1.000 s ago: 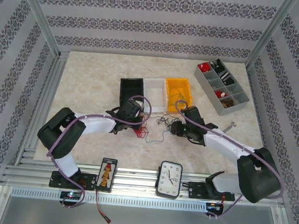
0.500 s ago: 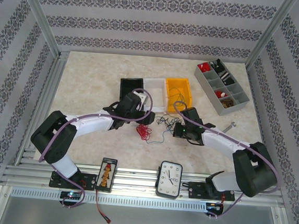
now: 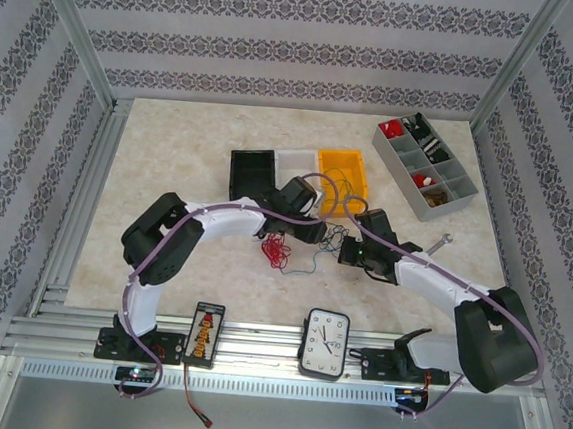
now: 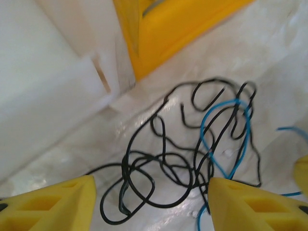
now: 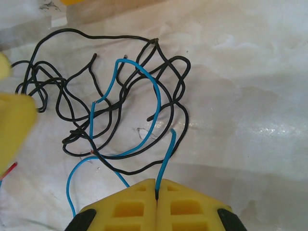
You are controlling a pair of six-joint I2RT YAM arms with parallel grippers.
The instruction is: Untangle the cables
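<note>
Cables [image 3: 301, 256] lie in a loose heap on the marbled worktop [image 3: 171, 154], just near of a row of three bins and between the two grippers. The red cable [image 3: 278, 250] forms a small bunch at the left of the heap. To its right the black cable [image 5: 115, 103] loops in a squiggly tangle, with the blue cable [image 5: 156, 96] threaded through it.

The right gripper [image 5: 157, 185] comes in from the right with its jaws pressed together, pinching a free end of the blue cable at the very tips. From there the blue strand curves up over the black loops. The left gripper [image 4: 151, 204] reaches across from the left and hangs over the tangle with its jaws spread. Black loops lie on the worktop between its two yellow fingers [image 4: 62, 204], and nothing is clamped there. Whether those fingers touch the worktop cannot be told.

The black bin [image 3: 253, 171], white bin [image 3: 296, 160] and yellow bin [image 3: 343, 169] stand side by side, and the tangle lies close to the white and yellow ones. A grey compartment tray [image 3: 426, 167] sits far right, well apart from the heap. A small wrench [image 3: 439, 243] lies just behind the right arm. A clock [image 3: 324, 343] and a small black board [image 3: 205, 333] rest on the near rail.
</note>
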